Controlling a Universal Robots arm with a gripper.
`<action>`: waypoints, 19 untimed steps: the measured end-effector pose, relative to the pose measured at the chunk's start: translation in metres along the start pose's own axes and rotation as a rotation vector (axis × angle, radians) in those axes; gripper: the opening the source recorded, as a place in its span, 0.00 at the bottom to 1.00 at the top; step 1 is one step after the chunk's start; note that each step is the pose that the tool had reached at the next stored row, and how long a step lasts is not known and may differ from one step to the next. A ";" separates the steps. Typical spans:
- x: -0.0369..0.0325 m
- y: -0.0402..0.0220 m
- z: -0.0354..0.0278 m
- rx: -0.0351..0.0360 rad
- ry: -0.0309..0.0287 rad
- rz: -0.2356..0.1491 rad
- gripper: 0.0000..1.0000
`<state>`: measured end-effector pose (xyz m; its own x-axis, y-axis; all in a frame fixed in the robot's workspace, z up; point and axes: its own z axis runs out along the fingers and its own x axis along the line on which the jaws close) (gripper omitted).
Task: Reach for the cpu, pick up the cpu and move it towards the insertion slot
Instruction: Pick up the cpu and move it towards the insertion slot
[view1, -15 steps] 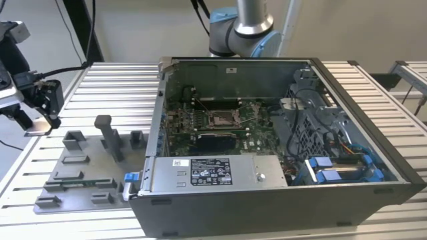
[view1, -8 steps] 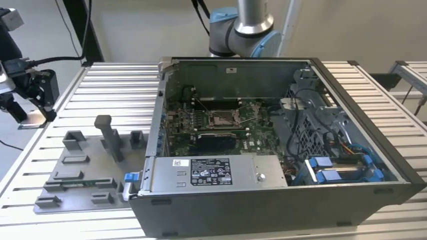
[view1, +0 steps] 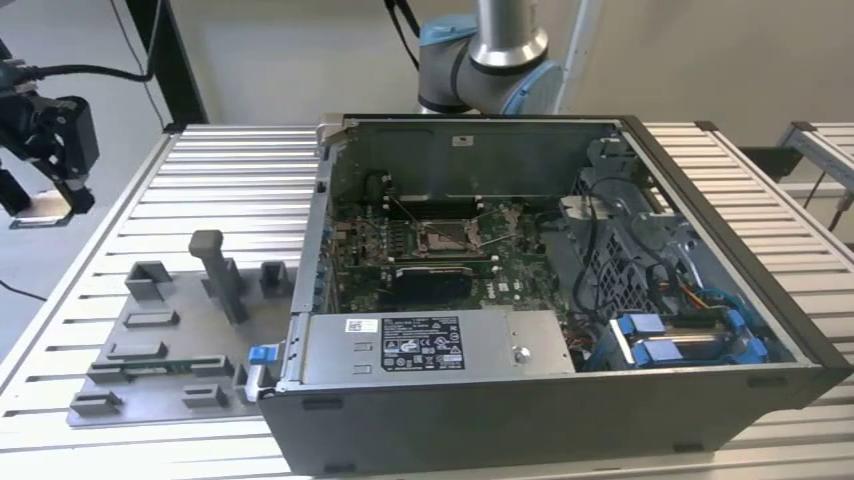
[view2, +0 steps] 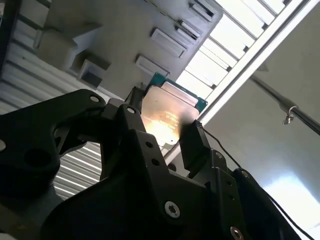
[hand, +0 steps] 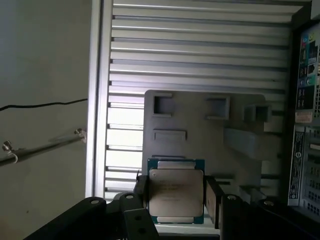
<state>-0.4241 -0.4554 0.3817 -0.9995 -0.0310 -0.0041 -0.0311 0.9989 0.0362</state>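
Observation:
The cpu (hand: 176, 192), a thin square chip with a silvery top and green edge, is held between the two black fingers of my gripper (hand: 176, 199), which is shut on it. In the second wrist view the cpu (view2: 170, 111) again sits in the gripper (view2: 162, 127). In the exterior view the gripper (view1: 51, 190) hangs high beyond the table's edge at the exterior view's left, with the pale cpu (view1: 44, 207) at its tip. The insertion slot (view1: 441, 237), a metal-framed socket with a wire lever, lies on the green board inside the open computer case (view1: 534, 415), far from the gripper.
A grey fixture plate (view1: 160, 345) with raised blocks and a post (view1: 220, 275) lies on the ribbed table between the gripper and the case; it appears below the cpu as the fixture plate (hand: 200, 127). The arm's base (view1: 487, 60) stands behind the case. Cables and blue drive bays (view1: 667, 340) fill the case's right part.

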 end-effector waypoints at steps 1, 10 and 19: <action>0.0000 0.0002 -0.0045 0.0000 -0.0001 0.000 0.00; -0.0005 0.0006 -0.0179 0.0001 0.0001 0.000 0.00; -0.0253 -0.0002 -0.0179 0.0001 0.0003 -0.001 0.00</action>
<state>-0.3989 -0.4554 0.3996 -0.9995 -0.0318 -0.0039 -0.0320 0.9988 0.0361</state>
